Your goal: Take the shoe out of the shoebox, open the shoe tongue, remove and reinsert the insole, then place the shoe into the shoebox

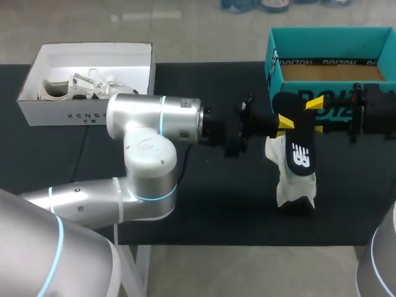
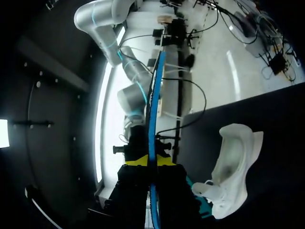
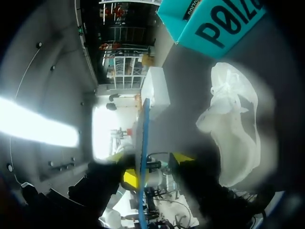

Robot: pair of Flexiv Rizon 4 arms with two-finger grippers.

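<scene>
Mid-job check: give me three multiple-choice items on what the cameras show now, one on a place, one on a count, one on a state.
1. Where does the white shoe nearest the held insole lie?
A on the dark table, in front of the teal shoebox
B inside the teal shoebox
C on the floor

2. How many shoeboxes stand on the table?
A one
B two
C three

3. The left tool is:
A open and empty
B shut on the insole
C shut on a shoelace

Answers:
1 A, the shoe rests on the table under the insole.
2 B, the teal shoebox and a white shoebox.
3 B, the left wrist view shows both yellow tips pressed to the insole's two faces.
</scene>
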